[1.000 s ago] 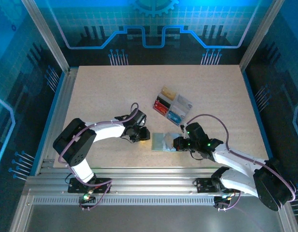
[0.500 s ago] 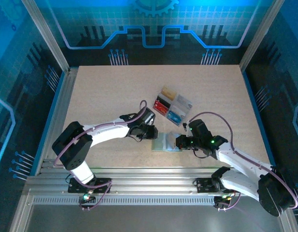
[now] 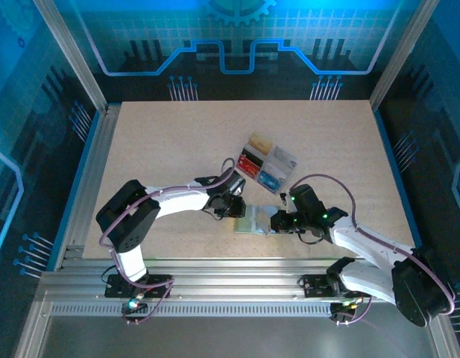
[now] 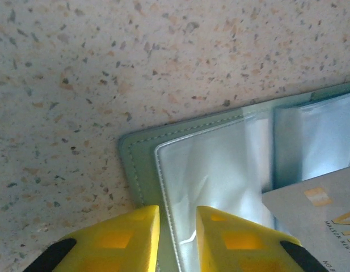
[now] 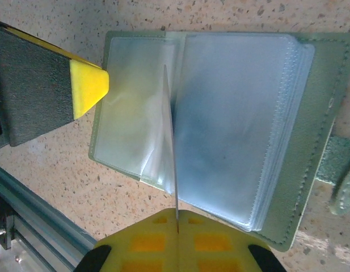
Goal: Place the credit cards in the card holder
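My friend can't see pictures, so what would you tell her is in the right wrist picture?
The right tool, at the bottom, pinches a thin card edge-on over an open green wallet with clear sleeves. A yellow fingertip of the left tool sits at the wallet's left edge.

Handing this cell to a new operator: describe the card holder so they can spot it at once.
On the speckled table, look toward the near edge, between the left claw and the right claw. The card holder is the flat sage-green wallet lying open there, showing clear sleeves. Unlike the clear compartmented tray just behind it, it is green, stitched and opens like a book.
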Motion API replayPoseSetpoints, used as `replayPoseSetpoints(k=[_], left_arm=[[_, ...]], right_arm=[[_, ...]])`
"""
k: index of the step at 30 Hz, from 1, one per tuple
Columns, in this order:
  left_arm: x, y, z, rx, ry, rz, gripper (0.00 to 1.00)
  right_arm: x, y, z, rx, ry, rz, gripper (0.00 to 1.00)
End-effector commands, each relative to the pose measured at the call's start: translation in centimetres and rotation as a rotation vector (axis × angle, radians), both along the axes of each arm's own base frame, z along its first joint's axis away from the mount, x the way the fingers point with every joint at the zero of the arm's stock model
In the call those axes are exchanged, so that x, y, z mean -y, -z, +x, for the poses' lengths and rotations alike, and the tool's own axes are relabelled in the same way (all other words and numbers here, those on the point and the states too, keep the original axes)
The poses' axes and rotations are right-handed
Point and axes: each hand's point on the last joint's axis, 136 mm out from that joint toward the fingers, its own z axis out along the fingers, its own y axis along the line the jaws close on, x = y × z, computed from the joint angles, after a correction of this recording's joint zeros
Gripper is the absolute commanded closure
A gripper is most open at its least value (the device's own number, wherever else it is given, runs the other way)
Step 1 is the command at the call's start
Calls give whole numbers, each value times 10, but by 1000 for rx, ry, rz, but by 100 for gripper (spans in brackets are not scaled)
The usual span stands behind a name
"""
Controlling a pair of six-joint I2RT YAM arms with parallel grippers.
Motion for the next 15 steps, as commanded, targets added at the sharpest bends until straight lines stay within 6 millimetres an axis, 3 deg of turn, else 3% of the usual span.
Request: replayPoseSetpoints(k=[1,15], left_arm=[[-10,11,-9,-15,5,37,76],[-20,17,-22,-28,-18,23,76]], right_arm=[[-4,-5,1,-3,-18,36,100],[-6,4,5,-53,-7,86,100]])
